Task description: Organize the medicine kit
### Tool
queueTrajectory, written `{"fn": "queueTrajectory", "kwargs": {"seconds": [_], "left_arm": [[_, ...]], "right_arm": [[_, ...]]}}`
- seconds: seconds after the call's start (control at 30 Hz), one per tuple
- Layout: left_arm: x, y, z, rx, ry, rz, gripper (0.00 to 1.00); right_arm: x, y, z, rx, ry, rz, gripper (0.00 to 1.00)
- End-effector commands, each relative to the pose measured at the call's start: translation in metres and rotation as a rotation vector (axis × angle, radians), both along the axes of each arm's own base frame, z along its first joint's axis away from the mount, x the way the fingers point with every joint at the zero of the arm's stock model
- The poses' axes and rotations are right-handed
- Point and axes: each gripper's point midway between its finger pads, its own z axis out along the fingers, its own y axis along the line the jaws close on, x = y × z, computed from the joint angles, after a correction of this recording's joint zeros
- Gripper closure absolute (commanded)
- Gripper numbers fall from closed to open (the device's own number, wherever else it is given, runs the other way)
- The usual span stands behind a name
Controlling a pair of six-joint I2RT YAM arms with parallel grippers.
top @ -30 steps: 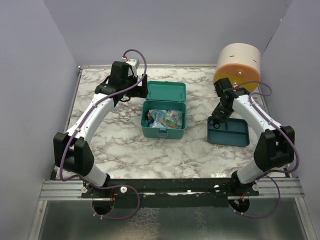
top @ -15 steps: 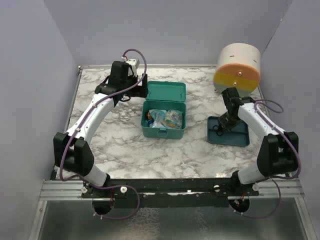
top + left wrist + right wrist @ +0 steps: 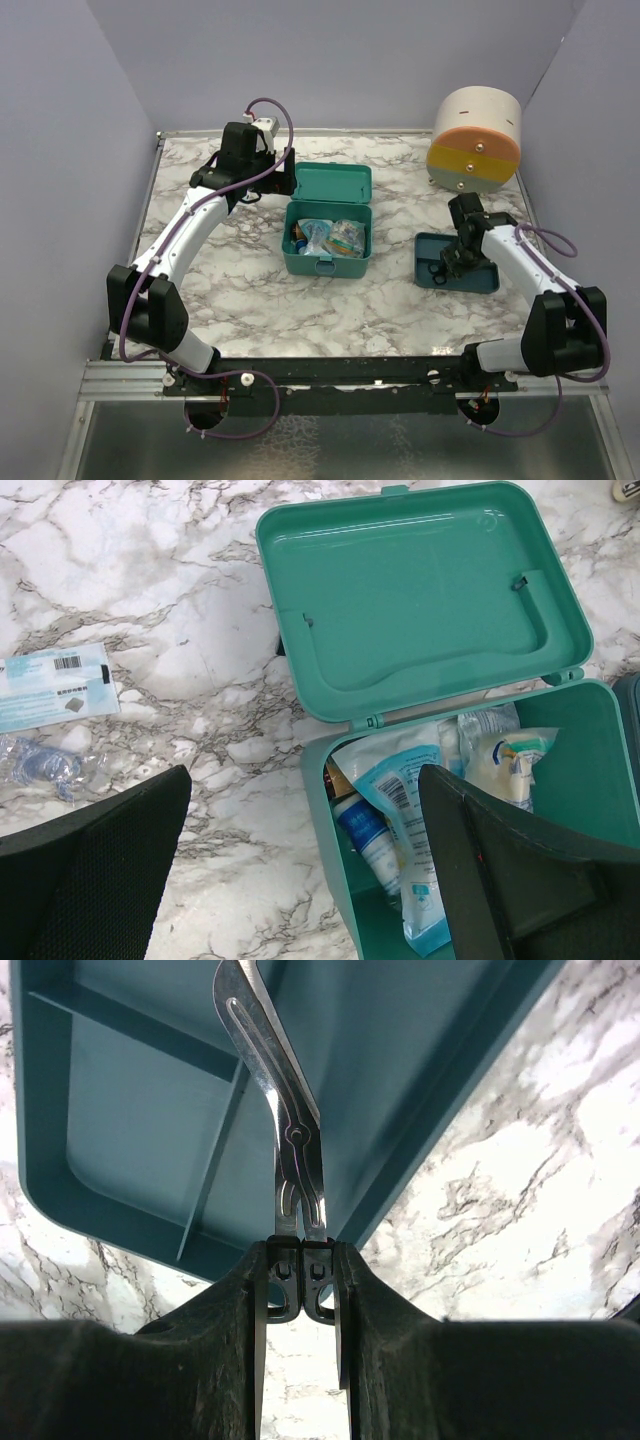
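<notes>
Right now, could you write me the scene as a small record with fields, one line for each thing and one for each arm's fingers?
medicine kit: lid open and folded back; packets and tubes inside
left fingers: wide open, holding nothing, over the kit's edge
right fingers: closed on the scissors' handles
scissors: metal, blades pointing over the tray; held in the right fingers
tray: shallow, teal, divided, right of the kit
loose packet: lying left of the kit
drawer unit: round, behind the tray

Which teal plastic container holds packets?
The deep teal-green rectangular box with the open hinged lid, mid-table; the shallow flat teal tray to its right shows none.
</notes>
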Motion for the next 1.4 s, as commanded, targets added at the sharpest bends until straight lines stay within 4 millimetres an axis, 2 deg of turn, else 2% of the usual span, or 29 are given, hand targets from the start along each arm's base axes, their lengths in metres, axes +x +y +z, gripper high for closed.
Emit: {"fn": "queueTrajectory", "kwargs": {"seconds": [0.0, 0.5, 0.83, 1.13, 1.37], "left_arm": [[0.004, -0.004, 0.007, -0.027, -0.024, -0.013, 0.01], [-0.002, -0.002, 0.009, -0.034, -0.025, -0.003, 0.01], [-0.005, 0.001, 0.01, -0.036, -0.027, 0.01, 0.01], [-0.004, 0.002, 0.009, -0.034, -0.027, 0.015, 0.01], [-0.004, 0.001, 0.01, -0.034, -0.03, 0.016, 0.01]], "right_arm": [[-0.004, 0.0, 0.002, 0.027, -0.033, -0.099, 0.99], [0.002, 0.004, -0.004, 0.088, -0.095, -0.262, 0.99], [-0.001, 0.003, -0.01, 0.102, -0.09, -0.351, 0.99], [-0.003, 0.002, -0.02, 0.099, -0.078, -0.38, 0.99], [0.006, 0.005, -0.026, 0.115, -0.083, -0.388, 0.99]]}}
